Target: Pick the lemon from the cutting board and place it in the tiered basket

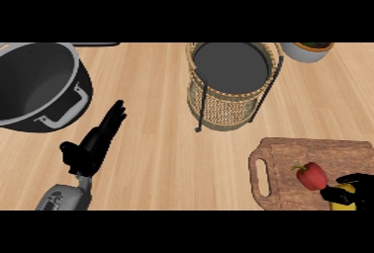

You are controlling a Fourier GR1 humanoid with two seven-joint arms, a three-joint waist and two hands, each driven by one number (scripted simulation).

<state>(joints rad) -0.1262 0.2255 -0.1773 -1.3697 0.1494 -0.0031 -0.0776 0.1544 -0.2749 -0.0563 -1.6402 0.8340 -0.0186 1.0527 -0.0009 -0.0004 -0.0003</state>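
Right hand (356,190) is curled round the lemon (341,203) at the cutting board's (292,148) near right corner, with the red bell pepper (312,176) just beside it. Lifting could clip that pepper, and the tiered basket's (219,106) frame might snag the lemon. Left hand (95,141) rests straight-fingered at the counter's left.

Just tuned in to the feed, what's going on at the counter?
The right hand is curled round the lemon at the near right corner of the cutting board, beside a red pepper. The lemon is not yet in the tiered basket, which stands farther back at mid-counter. The left hand rests open at the left, near a big pot.
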